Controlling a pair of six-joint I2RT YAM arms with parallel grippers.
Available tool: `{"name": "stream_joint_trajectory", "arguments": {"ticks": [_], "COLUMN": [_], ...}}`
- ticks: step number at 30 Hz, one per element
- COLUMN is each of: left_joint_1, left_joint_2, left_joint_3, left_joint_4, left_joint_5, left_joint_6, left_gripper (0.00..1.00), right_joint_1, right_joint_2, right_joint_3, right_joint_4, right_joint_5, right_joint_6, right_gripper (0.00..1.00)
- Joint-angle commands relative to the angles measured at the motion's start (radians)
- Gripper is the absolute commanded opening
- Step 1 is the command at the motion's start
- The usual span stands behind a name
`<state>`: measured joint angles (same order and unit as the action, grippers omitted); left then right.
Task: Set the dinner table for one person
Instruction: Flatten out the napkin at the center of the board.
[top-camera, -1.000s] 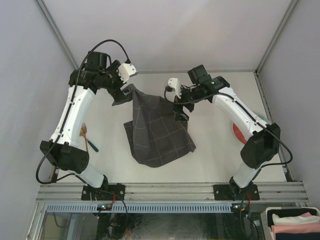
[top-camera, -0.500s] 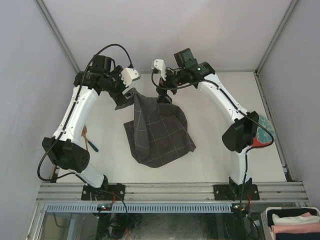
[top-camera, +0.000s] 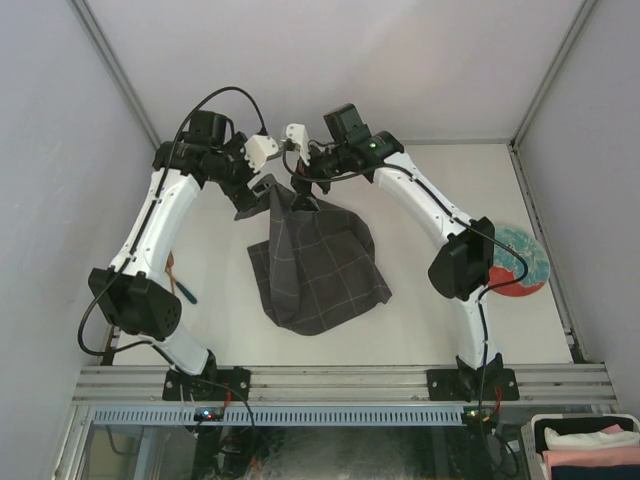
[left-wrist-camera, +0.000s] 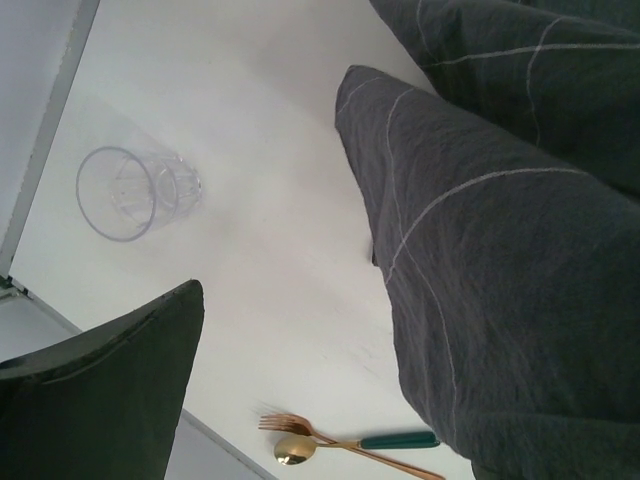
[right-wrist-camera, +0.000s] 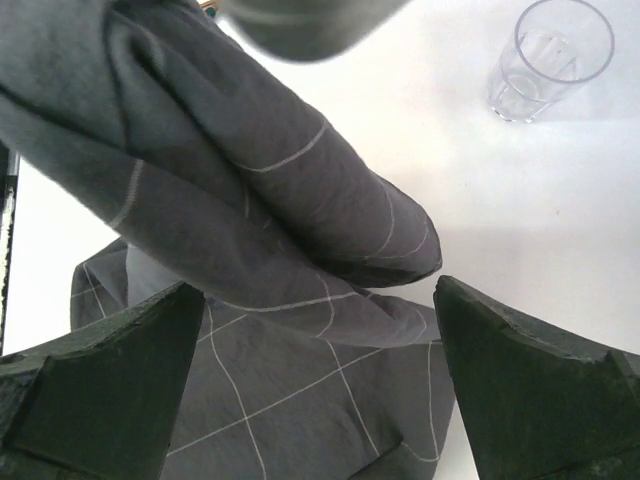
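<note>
- Two grippers are wide open: the right gripper has a lifted fold of the dark checked cloth between its fingers, and the left gripper is just beside that fold.
- The off-white dinner table lies under them.
- Pale walls stand around it.

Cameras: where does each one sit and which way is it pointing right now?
Top external: above and behind, looking down on the dinner table; left arm, right arm show.
Left wrist: looks down past one finger at checked cloth, glass, fork.
Right wrist: looks down between both fingers at cloth, glass.
Shared: both wrist views catch cloth and glass.
</note>
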<state>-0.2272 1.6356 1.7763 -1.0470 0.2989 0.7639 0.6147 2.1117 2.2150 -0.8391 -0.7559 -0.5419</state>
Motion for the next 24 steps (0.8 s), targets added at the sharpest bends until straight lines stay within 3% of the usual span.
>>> {"name": "stream_joint_trajectory", "arguments": {"ticks": [1,3,5,7,9,10,21,22,24], "left_joint_1": [-0.008,-0.013,-0.018,-0.025,-0.032,-0.037,-0.092,-0.091,-0.092], "left_joint_2": [0.015,0.018,0.012,-0.003,-0.023,-0.033,-0.2,-0.221,-0.262], "left_joint_3": [0.049,0.055,0.047,0.031,0.01,-0.002,-0.101,-0.124,-0.19], "left_joint_4": [0.042,0.041,0.038,0.036,0.036,0.036,-0.042,-0.028,0.024], "left_joint_5": [0.013,0.016,0.015,0.01,0.008,0.006,-0.061,-0.087,-0.147], "left_joint_6": [-0.061,-0.073,-0.073,-0.071,-0.071,-0.07,-0.001,0.001,0.003], "left_gripper": [1.0,1.0,1.0,1.0,1.0,1.0,1.0,1.0,1.0], "right_joint_1": [0.017,0.019,0.02,0.02,0.016,0.012,-0.023,-0.021,-0.015], "right_joint_2": [0.006,0.019,0.035,0.054,0.057,0.054,0.109,0.106,0.094], "right_joint_3": [0.034,0.027,0.032,0.047,0.036,0.024,0.081,0.072,0.05], "right_joint_4": [0.056,0.069,0.076,0.073,0.098,0.12,0.157,0.156,0.155], "right_joint_5": [-0.049,-0.051,-0.045,-0.035,-0.015,-0.007,-0.004,-0.006,0.011], "right_joint_6": [0.038,0.052,0.061,0.054,0.052,0.054,0.062,0.062,0.058], "right_gripper": [0.96,0.87,0.58,0.18,0.01,0.0,0.0,0.17,0.89]}}
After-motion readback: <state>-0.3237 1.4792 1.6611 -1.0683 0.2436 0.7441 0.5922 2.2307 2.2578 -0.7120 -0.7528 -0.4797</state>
